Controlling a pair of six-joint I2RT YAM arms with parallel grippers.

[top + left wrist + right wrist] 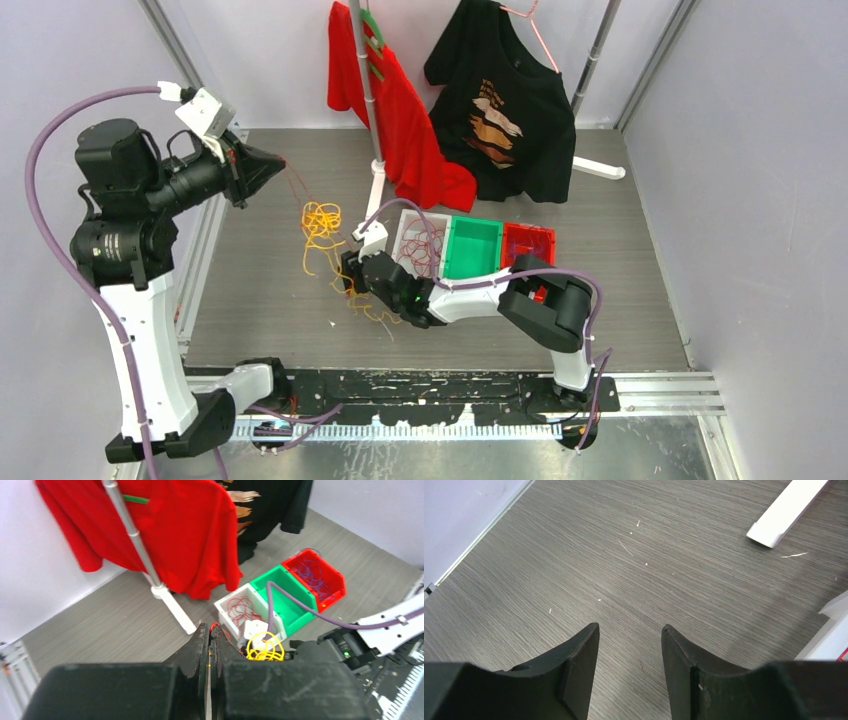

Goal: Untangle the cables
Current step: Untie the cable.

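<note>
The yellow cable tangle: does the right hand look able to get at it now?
Probably yes. The right hand is open and close beside the yellow cable tangle, with nothing between them. But its wrist view shows only table, so it is not aimed at the tangle yet.

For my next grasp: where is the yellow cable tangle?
Top view: the yellow cable tangle is left of the white bin, between the left gripper, shut on a red cable, and the open right gripper.
</note>
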